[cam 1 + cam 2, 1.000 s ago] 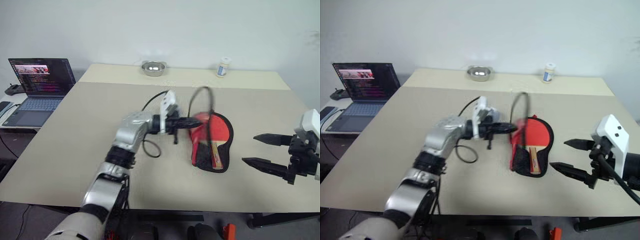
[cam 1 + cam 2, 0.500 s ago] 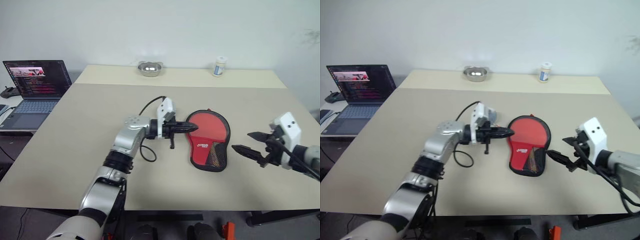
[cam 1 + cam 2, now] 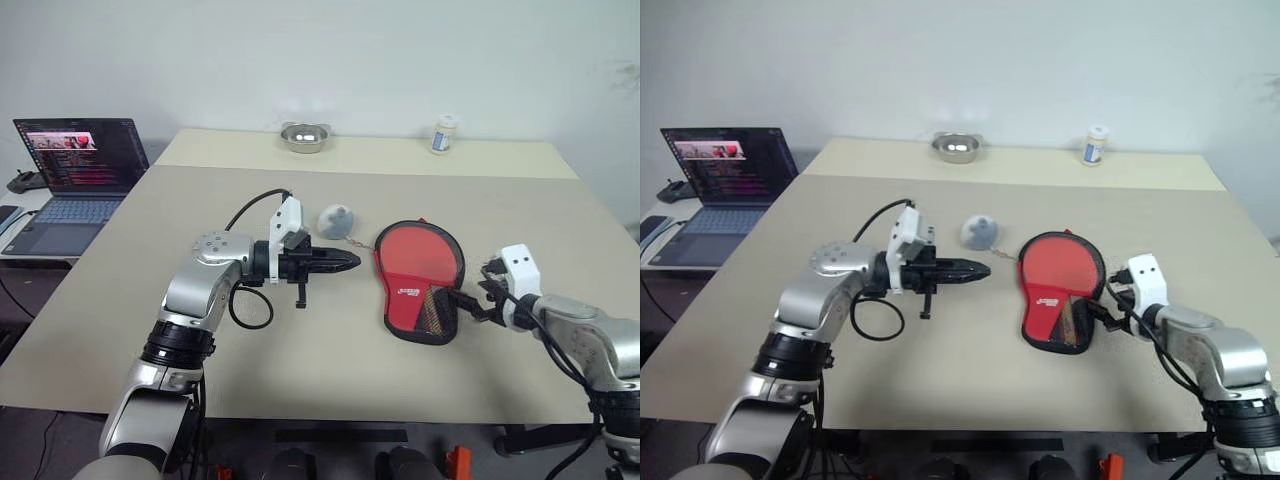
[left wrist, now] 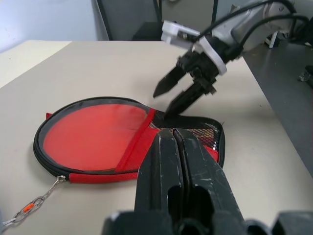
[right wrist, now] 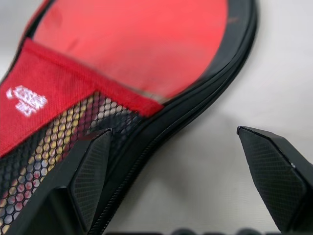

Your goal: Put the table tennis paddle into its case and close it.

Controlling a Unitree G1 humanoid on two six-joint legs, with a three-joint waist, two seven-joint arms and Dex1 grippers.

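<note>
A plain white wall backs your beige tabletop (image 3: 150,300), and the case (image 3: 418,285) near its middle is your landmark. Beyond the case, by the far edge, stand a small steel bowl (image 3: 306,136) and a white jar (image 3: 442,133). Off the tabletop, far to the left of the case, an open laptop (image 3: 75,165) sits on a lower desk. Just left of the case's round end lies a small grey lump (image 3: 335,220), and a short chain (image 4: 34,205) runs from the case's rim toward it. Nothing else lies between the case and either arm.

Your left gripper (image 3: 345,262) points at the case from its left, a short gap away, with its jaws pressed together and holding nothing. Your right gripper (image 3: 470,305) is at the case's lower right edge, jaws spread wide; from its wrist camera one finger (image 5: 90,171) sits over the black mesh and the other over bare tabletop, the zipper rim between them.

The case lies flat, red side up, with white lettering and a black rim. The table tennis paddle (image 5: 29,152) shows as a red face through the clear window and as handle stripes through the mesh.
</note>
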